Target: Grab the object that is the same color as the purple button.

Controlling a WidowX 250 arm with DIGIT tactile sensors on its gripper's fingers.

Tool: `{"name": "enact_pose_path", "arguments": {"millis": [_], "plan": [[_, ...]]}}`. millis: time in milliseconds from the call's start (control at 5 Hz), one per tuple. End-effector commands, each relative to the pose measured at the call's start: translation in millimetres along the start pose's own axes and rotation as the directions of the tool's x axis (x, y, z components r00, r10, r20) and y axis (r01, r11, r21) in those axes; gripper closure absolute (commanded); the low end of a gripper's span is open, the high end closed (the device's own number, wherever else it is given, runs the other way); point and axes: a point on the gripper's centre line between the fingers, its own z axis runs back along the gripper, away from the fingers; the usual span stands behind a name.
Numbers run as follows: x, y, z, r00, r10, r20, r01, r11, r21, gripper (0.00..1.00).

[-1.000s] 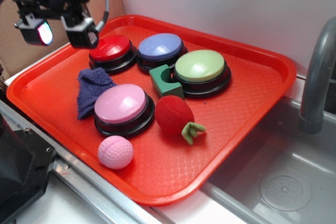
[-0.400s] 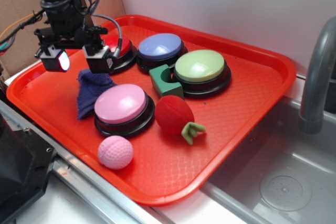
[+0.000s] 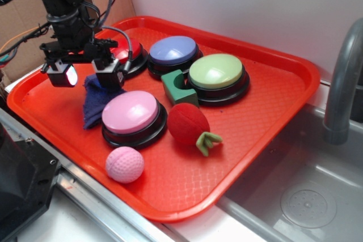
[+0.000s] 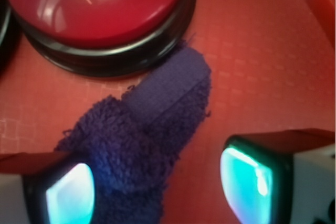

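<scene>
The object, a small dark purple-blue terry rag, lies on the red tray just left of the pink-domed button. My gripper hangs open low over the rag's far end, its fingers glowing cyan. In the wrist view the rag lies between the jaws, close against the left finger, with bare tray before the right one. The purple button stands at the back of the tray, right of the red-domed button.
A green-domed button, a green block, a red plush strawberry and a pink dimpled ball share the tray. A sink basin and grey faucet lie to the right. A cardboard wall stands at the left.
My gripper has come down and moved right, from above the tray's back left corner to just over the rag. It has stayed open. Nothing on the tray has moved.
</scene>
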Motion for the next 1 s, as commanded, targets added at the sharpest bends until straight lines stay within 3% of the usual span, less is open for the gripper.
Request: {"name": "enact_pose_path", "arguments": {"millis": [0, 800], "plan": [[2.6, 3.8, -6.7, 1.000, 0.012, 0.026, -0.012, 1.000, -0.011, 1.00], [2.8, 3.5, -6.4, 0.999, 0.013, 0.035, -0.013, 1.000, -0.011, 1.00]]}}
